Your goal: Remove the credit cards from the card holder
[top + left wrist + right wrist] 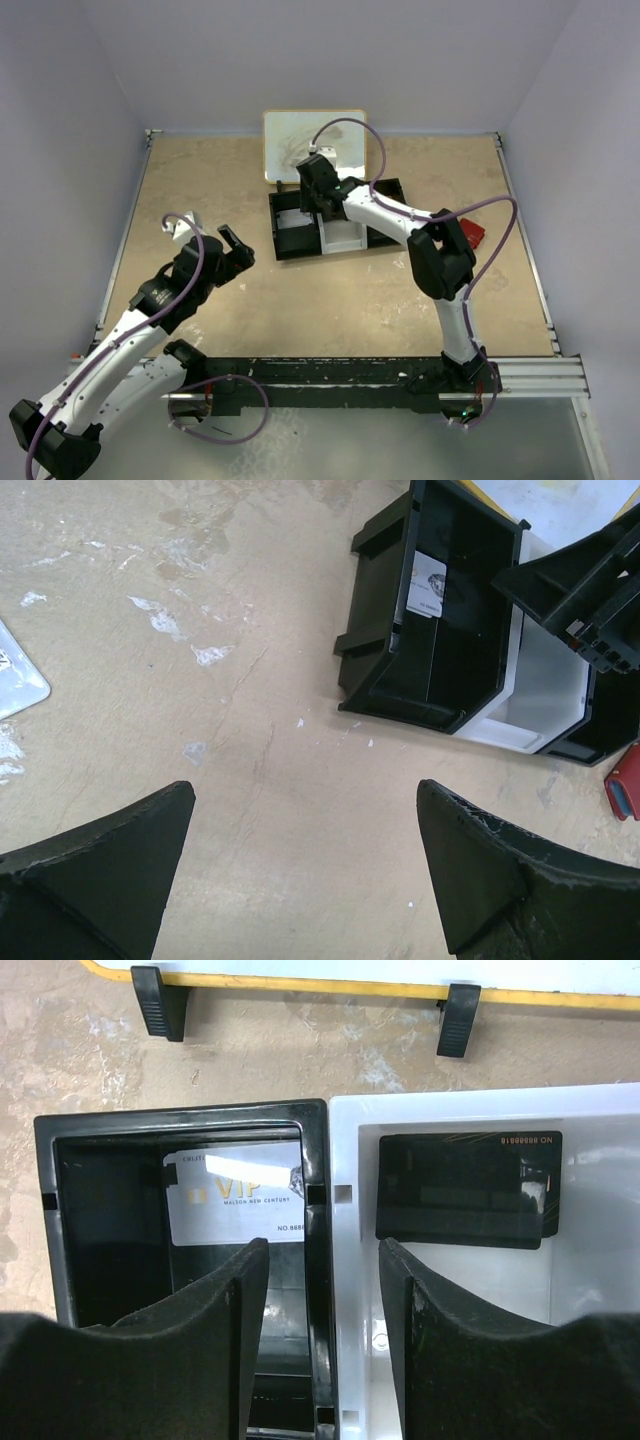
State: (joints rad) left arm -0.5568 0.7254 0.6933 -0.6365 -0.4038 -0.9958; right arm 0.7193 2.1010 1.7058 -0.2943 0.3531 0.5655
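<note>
Gripper on the right arm (322, 1260) hangs parted and empty, straddling the divider of the long black plastic tray with white middle (318, 1140). A silver VIP card (235, 1205) lies in the tray's black bay and a black card (465, 1190) in its white one. The small red folding card holder (472, 235) sits just right of the tray, and the left gripper (305, 785) gapes wide, well left of it. Risk, I'd say: dropping lower snags that divider and shoves the tray.

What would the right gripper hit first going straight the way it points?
Probably the divider wall between the black compartment and the white compartment; the right gripper straddles it, jaws open. Depth unclear.
</note>
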